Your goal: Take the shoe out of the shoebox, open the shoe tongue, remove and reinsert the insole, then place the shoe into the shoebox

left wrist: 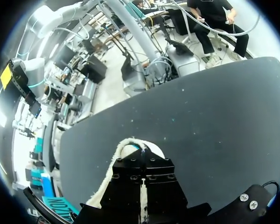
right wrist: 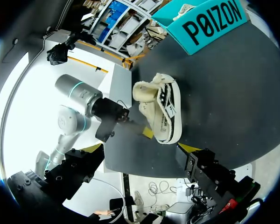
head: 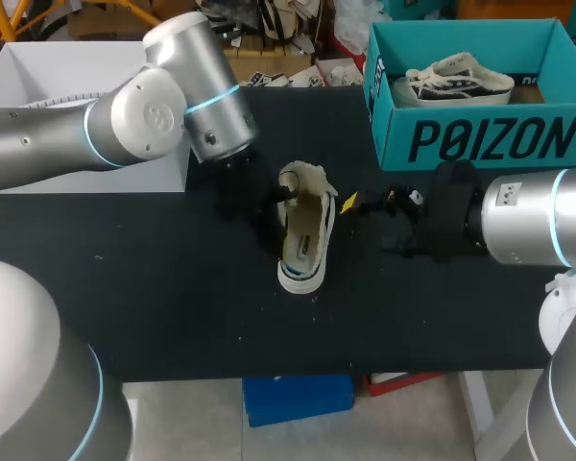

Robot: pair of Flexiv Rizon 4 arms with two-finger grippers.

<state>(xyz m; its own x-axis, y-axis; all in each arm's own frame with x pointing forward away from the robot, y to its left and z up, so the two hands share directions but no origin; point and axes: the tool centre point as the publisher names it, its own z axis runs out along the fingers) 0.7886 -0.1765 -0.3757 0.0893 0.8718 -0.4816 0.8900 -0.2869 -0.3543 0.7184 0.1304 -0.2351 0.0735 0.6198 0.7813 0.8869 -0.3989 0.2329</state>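
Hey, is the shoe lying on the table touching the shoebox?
Apart. The head view shows bare black table between the shoe and the shoebox.

left arm enters left of the shoe, wrist angled down | left tool against the shoe's left side | right arm lies level, right of the shoe | right tool just beside the shoe, fingers spread wide, holding nothing
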